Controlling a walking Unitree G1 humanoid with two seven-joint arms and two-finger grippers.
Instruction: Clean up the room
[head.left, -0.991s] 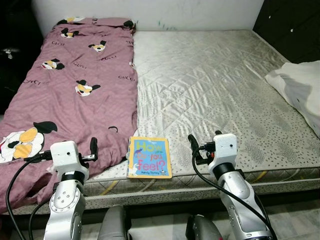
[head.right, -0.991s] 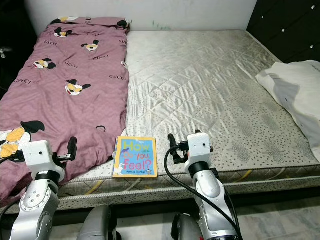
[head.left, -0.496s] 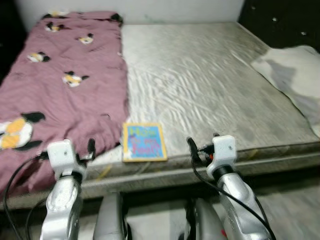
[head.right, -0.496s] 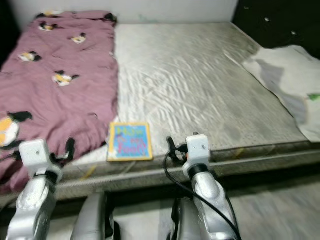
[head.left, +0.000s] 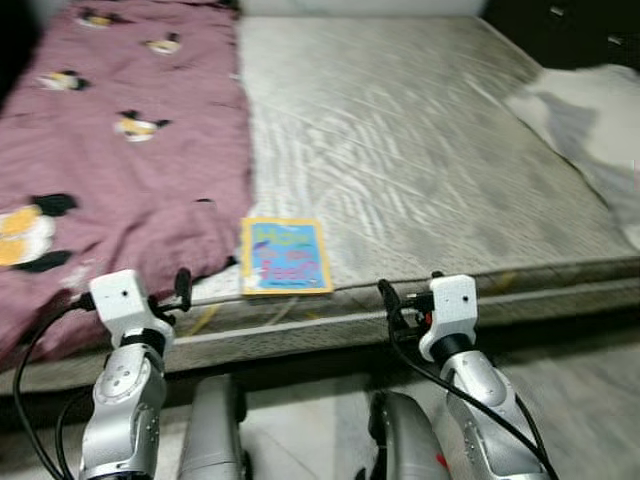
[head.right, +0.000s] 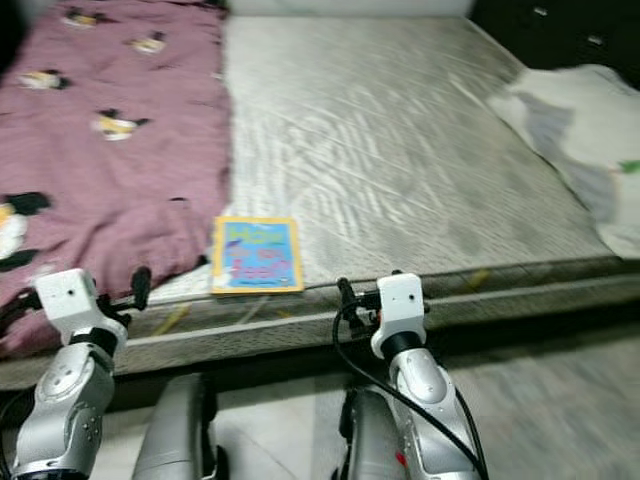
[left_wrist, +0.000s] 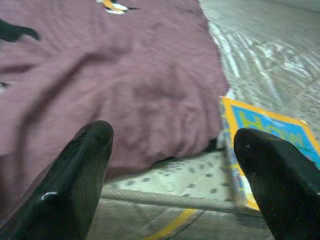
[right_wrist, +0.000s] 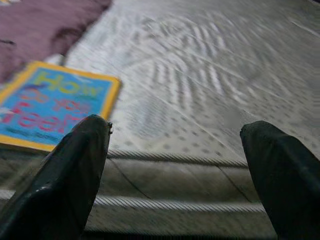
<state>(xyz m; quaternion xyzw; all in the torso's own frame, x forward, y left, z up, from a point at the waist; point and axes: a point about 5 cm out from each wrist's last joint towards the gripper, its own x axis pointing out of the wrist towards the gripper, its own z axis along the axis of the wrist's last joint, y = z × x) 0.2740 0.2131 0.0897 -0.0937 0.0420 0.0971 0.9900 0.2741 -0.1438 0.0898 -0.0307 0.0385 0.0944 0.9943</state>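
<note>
Book, mattress edge, maroon blanket

Mattress bears book, maroon blanket, seemingly white cloth.

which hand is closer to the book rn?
Left, slightly. The book lies at the mattress edge between them: left hand just off its left side by the purple blanket, right hand further off its right.

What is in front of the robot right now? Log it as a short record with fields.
surface: bare mattress
book: picture book lying flat near the mattress's front edge
cover: purple blanket on the robot's left half, edge beside the book
other: white cloth at the right side
left claw: open, short of the blanket edge
right claw: open, facing the mattress edge, book to its left
</note>
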